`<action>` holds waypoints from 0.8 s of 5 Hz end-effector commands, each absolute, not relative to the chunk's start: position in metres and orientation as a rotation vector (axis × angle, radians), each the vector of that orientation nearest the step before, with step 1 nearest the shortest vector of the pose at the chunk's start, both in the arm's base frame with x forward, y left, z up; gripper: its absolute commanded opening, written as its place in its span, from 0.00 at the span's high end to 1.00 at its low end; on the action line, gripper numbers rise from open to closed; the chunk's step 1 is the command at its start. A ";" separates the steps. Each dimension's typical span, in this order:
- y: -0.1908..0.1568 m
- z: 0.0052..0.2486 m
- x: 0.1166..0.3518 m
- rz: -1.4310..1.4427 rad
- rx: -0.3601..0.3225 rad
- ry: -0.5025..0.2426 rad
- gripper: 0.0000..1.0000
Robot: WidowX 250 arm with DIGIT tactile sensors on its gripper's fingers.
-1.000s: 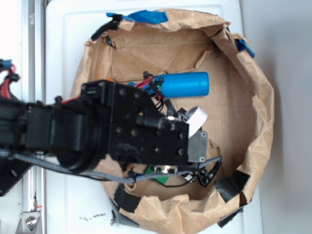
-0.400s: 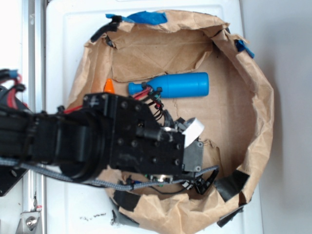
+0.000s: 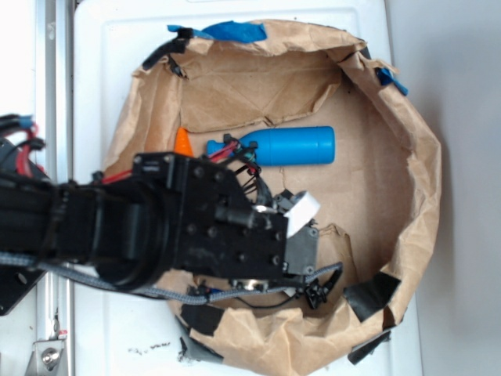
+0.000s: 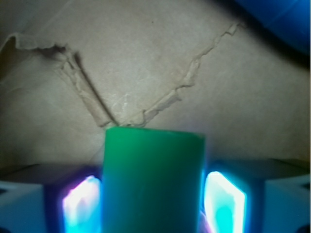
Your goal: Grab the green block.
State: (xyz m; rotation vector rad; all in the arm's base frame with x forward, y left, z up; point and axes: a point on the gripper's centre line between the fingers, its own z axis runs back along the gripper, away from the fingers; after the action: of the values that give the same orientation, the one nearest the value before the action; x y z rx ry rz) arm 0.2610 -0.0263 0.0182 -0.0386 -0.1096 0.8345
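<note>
The green block (image 4: 153,179), plain and solid green, stands between the two glowing pads (image 4: 80,204) of the gripper (image 4: 153,208), which is clamped on it, in the wrist view. Outside, the black arm hides it; an orange carrot (image 3: 182,141) and blue bottle toy (image 3: 286,146) lie beyond, in a torn brown paper bowl (image 3: 407,188) on a white table (image 3: 109,47).

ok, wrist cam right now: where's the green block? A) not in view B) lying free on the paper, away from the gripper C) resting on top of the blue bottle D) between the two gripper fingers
D. In the wrist view the green block fills the gap between the two glowing fingers of the gripper, with the brown paper behind it.
</note>
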 end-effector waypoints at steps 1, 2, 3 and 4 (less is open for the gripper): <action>-0.019 0.046 0.273 0.671 -0.080 -0.168 1.00; -0.009 0.078 0.276 0.457 -0.054 -0.198 1.00; 0.004 0.114 0.277 0.324 -0.087 -0.235 1.00; 0.019 0.145 0.283 0.270 -0.072 -0.238 1.00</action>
State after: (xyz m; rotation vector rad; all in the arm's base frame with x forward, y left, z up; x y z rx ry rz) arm 0.2747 0.0187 0.1229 -0.0617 -0.1608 0.2495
